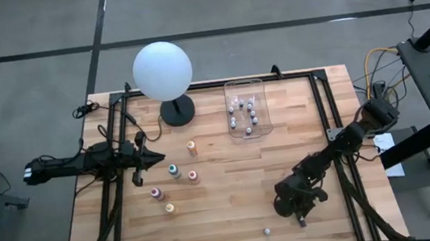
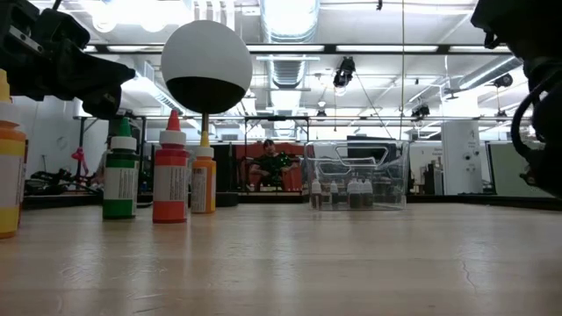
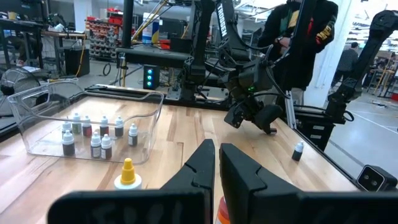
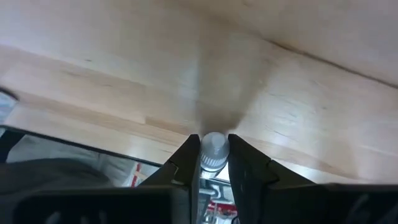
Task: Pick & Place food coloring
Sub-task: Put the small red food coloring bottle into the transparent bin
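Note:
My right gripper (image 4: pixel 213 154) is at the table's near right (image 1: pixel 296 208), slanting down, shut on a small food coloring bottle with a white cap (image 4: pixel 213 144). Another small dark bottle (image 1: pixel 266 230) stands on its base near the front edge. Several larger coloured bottles stand upright mid-table: orange (image 1: pixel 191 147), teal (image 1: pixel 174 170), pink (image 1: pixel 157 194) and yellow (image 1: pixel 170 208) among them. Several small bottles stand inside the clear bin (image 1: pixel 249 129). My left gripper (image 3: pixel 216 171) waits shut and level at the table's left, touching nothing. My right gripper pinches the small bottle between its two fingertips (image 4: pixel 186 155), just below the white cap (image 4: pixel 213 144). The dark body end sticks out past the fingertips toward the table. I cannot tell whether it is clear of the wood.
A white globe lamp (image 1: pixel 162 70) stands on a dark base at the back, left of the bin. Black frame rails (image 1: pixel 330 115) run along both sides of the wooden table. People show in the room beyond the table.

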Robot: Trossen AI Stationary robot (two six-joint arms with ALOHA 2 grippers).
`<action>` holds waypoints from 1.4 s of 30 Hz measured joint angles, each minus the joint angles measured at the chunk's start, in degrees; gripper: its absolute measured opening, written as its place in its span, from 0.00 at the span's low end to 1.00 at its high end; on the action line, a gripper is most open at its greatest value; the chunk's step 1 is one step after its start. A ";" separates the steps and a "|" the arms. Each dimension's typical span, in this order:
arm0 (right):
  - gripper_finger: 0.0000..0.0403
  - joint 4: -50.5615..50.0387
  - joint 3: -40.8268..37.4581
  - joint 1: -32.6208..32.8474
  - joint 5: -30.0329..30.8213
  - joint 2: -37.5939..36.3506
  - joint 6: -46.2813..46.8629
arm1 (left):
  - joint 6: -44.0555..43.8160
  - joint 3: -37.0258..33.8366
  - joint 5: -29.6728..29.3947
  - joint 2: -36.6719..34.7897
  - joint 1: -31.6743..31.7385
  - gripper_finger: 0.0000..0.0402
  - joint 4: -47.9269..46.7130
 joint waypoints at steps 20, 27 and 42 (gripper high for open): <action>0.12 -13.14 0.02 -12.57 3.78 -11.95 -42.38 | 0.02 -0.02 0.00 0.00 0.00 0.00 0.00; 0.12 -20.86 1.10 -16.33 3.91 -17.68 -56.28 | 0.01 -0.02 0.00 0.00 0.02 0.00 0.00; 0.12 -37.29 13.47 -20.98 12.54 -21.34 -77.21 | 0.02 -0.02 0.00 0.00 0.00 0.00 0.00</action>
